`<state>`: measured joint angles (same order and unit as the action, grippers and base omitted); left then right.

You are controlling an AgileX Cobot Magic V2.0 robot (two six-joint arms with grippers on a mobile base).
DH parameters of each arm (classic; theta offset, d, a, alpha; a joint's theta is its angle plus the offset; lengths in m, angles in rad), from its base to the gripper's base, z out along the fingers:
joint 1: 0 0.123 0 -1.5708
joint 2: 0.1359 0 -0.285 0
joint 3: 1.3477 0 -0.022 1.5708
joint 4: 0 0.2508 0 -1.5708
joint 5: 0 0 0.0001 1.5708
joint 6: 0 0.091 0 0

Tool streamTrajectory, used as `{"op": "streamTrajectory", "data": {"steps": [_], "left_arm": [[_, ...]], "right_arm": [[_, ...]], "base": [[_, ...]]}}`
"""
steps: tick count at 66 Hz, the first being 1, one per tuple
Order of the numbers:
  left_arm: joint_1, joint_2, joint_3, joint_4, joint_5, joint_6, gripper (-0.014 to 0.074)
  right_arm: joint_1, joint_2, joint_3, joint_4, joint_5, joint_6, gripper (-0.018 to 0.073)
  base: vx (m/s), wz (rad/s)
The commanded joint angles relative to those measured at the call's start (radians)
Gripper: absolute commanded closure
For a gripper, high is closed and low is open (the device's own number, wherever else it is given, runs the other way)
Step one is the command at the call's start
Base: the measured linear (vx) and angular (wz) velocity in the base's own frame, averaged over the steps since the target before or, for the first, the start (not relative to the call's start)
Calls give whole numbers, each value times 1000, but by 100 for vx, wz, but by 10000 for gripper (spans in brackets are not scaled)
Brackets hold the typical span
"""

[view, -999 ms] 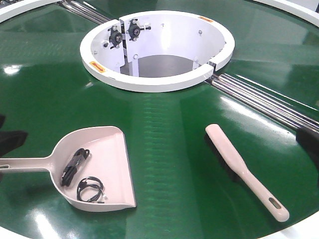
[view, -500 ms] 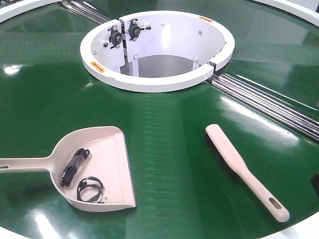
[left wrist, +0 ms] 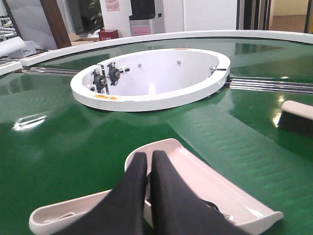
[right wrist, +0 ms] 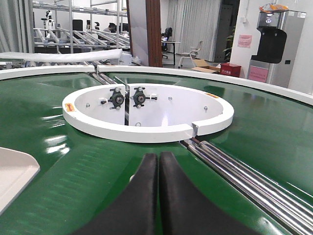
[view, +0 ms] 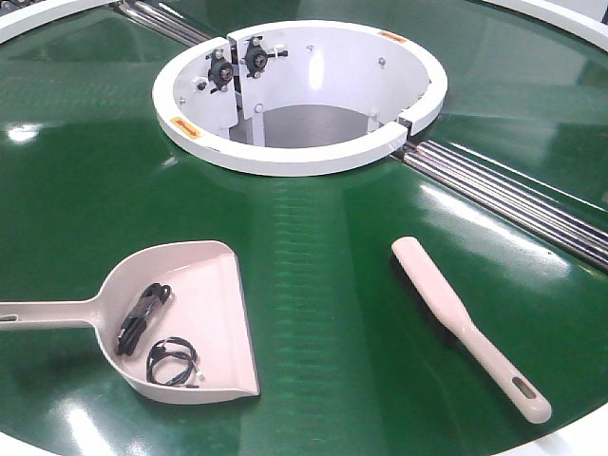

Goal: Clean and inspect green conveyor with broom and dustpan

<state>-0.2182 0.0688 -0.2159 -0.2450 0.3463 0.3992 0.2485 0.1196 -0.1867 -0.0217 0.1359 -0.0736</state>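
The beige dustpan lies on the green conveyor at the front left, handle pointing left. Black cable bits lie inside it. The beige broom lies flat on the belt at the front right, handle toward the near edge. Neither gripper shows in the front view. In the left wrist view my left gripper is shut and empty, hovering over the rear of the dustpan, with the broom's head at the far right. In the right wrist view my right gripper is shut and empty above the belt.
A white ring around a round opening sits mid-belt. Steel rollers cross the belt from the ring to the right, and they also show in the right wrist view. A dustpan corner shows at that view's left edge.
Dark arm parts at the left and right edges of the front view have drawn back out of view. The dustpan and broom have not moved.
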Motion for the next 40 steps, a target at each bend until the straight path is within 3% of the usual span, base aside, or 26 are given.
{"op": "streamTrajectory", "data": {"steps": [1,24,29,40], "left_arm": [[-5,13,-25,-14,-71,-12,603],[-5,13,-23,-12,-70,-9,604],[-2,10,5,61,-81,-19,604],[95,-46,161,212,-237,-251,604]], "right_arm": [[-6,9,-26,-5,-67,-1,568],[-6,9,-26,-5,-67,-1,568],[-6,9,-26,-5,-67,-1,568],[-6,9,-26,-5,-67,-1,568]], "base": [[0,0],[0,0],[0,0],[0,0]]}}
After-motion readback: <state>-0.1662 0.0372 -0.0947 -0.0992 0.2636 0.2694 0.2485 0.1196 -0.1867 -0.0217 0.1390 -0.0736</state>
